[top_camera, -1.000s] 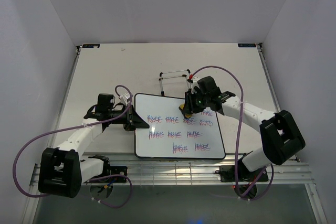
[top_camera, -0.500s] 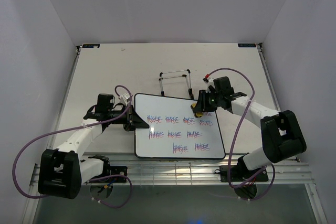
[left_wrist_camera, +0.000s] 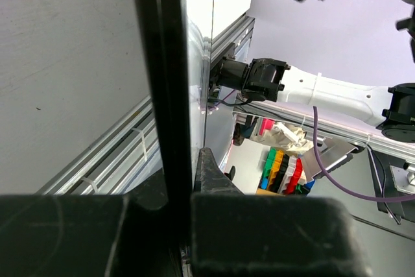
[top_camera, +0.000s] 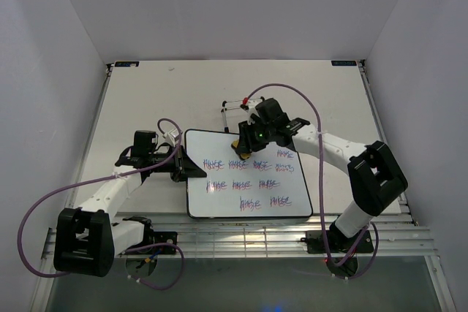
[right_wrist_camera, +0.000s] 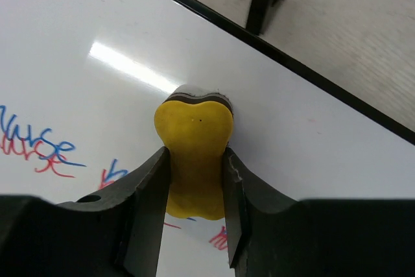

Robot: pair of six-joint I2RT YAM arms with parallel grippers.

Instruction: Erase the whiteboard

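While the left gripper [top_camera: 191,168] is clamped on the 9 o'clock edge of the whiteboard [top_camera: 212,206], the right gripper [top_camera: 243,148] pinches a yellow bone-shaped eraser [right_wrist_camera: 194,150], whose end touches the glossy surface near the board's 12 o'clock edge. The whiteboard lies near the middle of the bench [top_camera: 146,100], slightly toward 6 o'clock. Three rows of red-blue scribbles [top_camera: 252,185] run across it toward 3 o'clock. A wire stand [top_camera: 243,111] sits on the bench just beyond the board at 12 o'clock.
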